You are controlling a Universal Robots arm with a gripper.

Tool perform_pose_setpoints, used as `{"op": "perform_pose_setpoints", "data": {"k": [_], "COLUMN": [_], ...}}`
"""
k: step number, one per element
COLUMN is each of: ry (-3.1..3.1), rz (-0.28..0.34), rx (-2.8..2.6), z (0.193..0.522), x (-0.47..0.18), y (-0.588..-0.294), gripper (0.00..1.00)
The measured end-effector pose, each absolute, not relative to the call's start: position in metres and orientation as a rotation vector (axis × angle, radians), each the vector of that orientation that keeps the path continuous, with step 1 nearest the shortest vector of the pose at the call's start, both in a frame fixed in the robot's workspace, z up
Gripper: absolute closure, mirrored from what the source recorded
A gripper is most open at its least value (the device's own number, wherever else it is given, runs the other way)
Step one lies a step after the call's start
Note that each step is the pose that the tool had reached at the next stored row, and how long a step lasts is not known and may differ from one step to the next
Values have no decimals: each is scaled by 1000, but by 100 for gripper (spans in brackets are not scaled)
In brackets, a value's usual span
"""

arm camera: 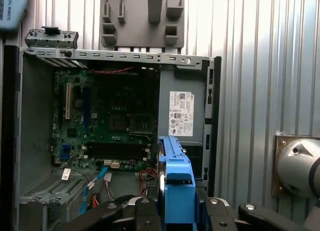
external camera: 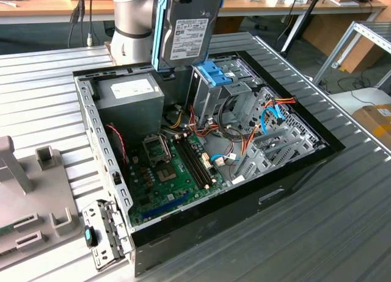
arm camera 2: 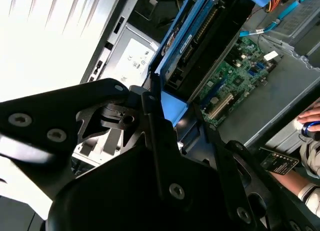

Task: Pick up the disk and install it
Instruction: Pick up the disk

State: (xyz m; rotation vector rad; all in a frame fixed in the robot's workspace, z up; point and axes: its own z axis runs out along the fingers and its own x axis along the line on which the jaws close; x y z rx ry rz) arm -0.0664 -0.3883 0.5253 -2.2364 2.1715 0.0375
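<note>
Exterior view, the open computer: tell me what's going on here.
The robot arm's hand is shut on the disk and holds it in the air. The disk hangs on edge above the open computer case, close to the power supply and the silver drive cage. It is not yet in the cage, so it has been picked up but not installed.

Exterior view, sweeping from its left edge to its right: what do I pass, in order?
Grey slotted fixture → power supply → the disk, held aloft → blue cable → cardboard box.
</note>
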Motion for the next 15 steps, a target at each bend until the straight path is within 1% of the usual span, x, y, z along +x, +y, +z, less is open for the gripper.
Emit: {"op": "perform_pose_setpoints", "data": {"k": [8, 15], "ry": [2171, 2171], "rz": [37, 37], "rx": [-2236, -2236], "z": [525, 525], "x": [-61, -59], "y": [-415, -433], "gripper": [64, 64]}}
